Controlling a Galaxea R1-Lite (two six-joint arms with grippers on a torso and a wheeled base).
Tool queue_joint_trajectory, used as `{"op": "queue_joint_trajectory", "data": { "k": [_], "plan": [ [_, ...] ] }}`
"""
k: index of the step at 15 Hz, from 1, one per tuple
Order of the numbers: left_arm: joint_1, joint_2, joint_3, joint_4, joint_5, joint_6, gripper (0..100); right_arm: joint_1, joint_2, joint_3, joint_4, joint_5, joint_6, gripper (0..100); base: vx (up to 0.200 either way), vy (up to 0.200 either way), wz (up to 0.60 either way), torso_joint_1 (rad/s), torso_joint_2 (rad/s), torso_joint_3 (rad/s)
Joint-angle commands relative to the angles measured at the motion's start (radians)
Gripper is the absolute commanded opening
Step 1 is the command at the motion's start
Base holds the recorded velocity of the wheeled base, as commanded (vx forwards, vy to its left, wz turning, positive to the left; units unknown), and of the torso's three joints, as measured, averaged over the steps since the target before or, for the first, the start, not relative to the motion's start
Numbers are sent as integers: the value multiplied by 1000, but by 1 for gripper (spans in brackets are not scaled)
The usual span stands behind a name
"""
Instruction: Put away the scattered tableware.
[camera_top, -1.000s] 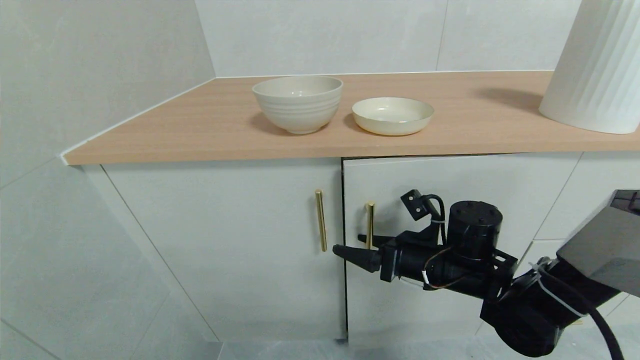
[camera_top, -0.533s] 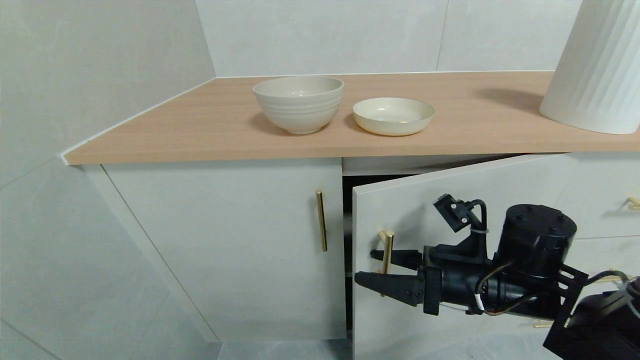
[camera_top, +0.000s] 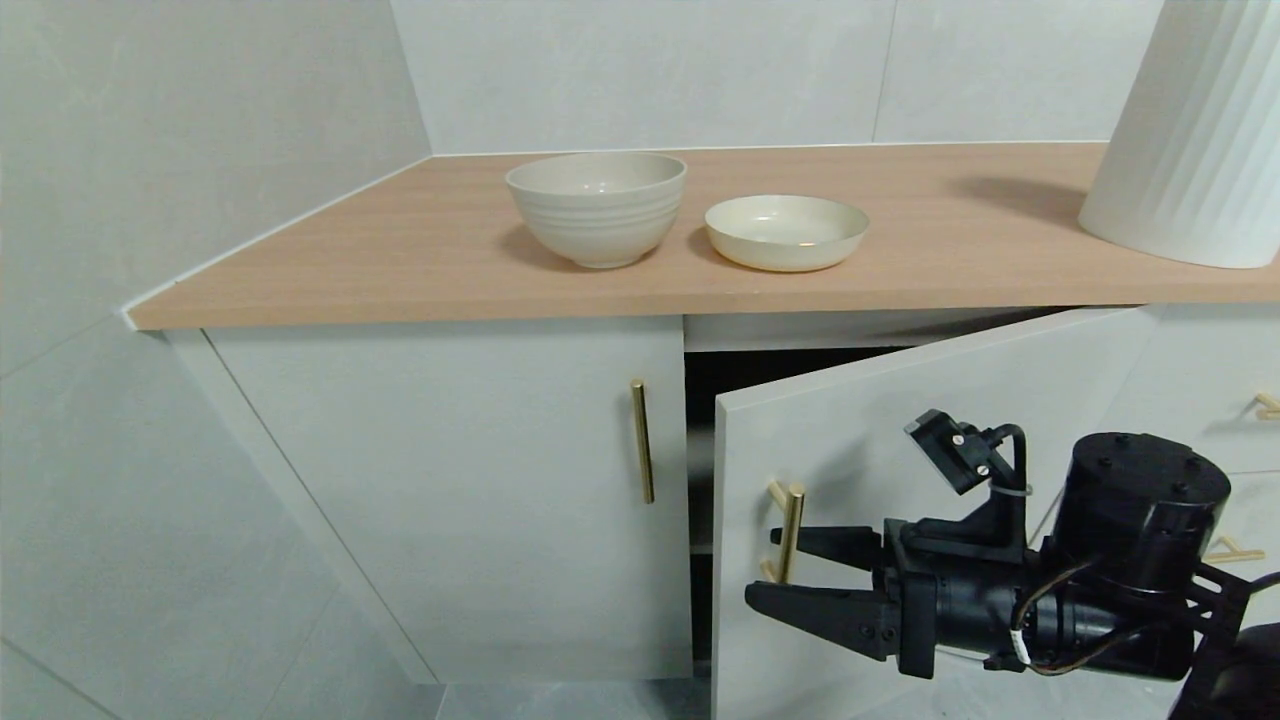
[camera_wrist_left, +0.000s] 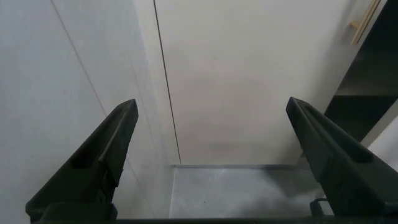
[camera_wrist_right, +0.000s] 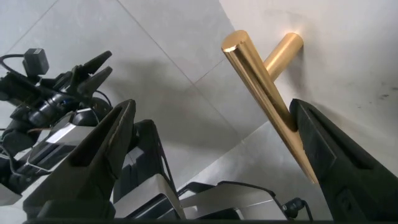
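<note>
A deep cream bowl (camera_top: 597, 205) and a shallow cream dish (camera_top: 786, 230) stand side by side on the wooden countertop (camera_top: 400, 265). Below them the right cabinet door (camera_top: 900, 410) stands partly ajar, with a dark gap at its left edge. My right gripper (camera_top: 790, 572) is open at that door's gold handle (camera_top: 791, 520), one finger on either side of the bar. In the right wrist view the handle (camera_wrist_right: 261, 81) lies close to one finger (camera_wrist_right: 329, 155) of the right gripper (camera_wrist_right: 211, 104). My left gripper (camera_wrist_left: 211, 102) is open and holds nothing, low before the closed left door (camera_wrist_left: 249, 81).
A tall white ribbed vessel (camera_top: 1190, 130) stands at the countertop's right end. The left door (camera_top: 450, 480) is closed, with its own gold handle (camera_top: 642, 455). Tiled walls close off the left side and the back. More gold handles (camera_top: 1268, 403) sit on fronts farther right.
The right cabinet door went from closed to partly ajar. My right gripper moved rightward and lower in the view together with the handle.
</note>
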Motion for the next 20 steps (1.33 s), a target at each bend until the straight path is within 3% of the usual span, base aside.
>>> {"op": "queue_joint_trajectory", "data": {
  "k": [1,4,5,9,11,12,13,15,18,20],
  "plan": [
    [0,0,0,-1,1,1,100,5,-4,0,-1,2,0,100,0,0,0,0,0,0],
    [-5,35,-147,35,-170,-1,100,14,-12,-6,-1,1,0,100,0,0,0,0,0,0],
    [-6,141,-218,71,-262,-1,100,14,-10,-12,-2,1,1,100,0,0,0,0,0,0],
    [-48,523,-391,73,-518,1,100,14,-12,-11,-42,-1,6,100,0,0,0,0,0,0],
    [-57,591,-426,73,-529,1,100,14,-12,-11,-42,-1,4,100,0,0,0,0,0,0],
    [-152,871,-563,35,-529,-13,100,14,-12,-9,-42,-1,4,100,0,0,0,0,0,0],
    [-184,971,-581,-25,-529,-24,100,14,-12,-7,-42,-1,4,100,0,0,0,0,0,0],
    [-278,1109,-548,-136,-526,-18,100,19,-12,-7,-42,-1,4,100,0,0,0,0,0,0],
    [-373,1266,-483,-284,-522,-33,100,19,-10,-4,-42,-1,4,100,0,0,0,0,0,0],
    [-400,1356,-469,-412,-521,-101,100,19,-10,-3,-42,-1,4,100,0,0,0,0,0,0]
  ]
}}
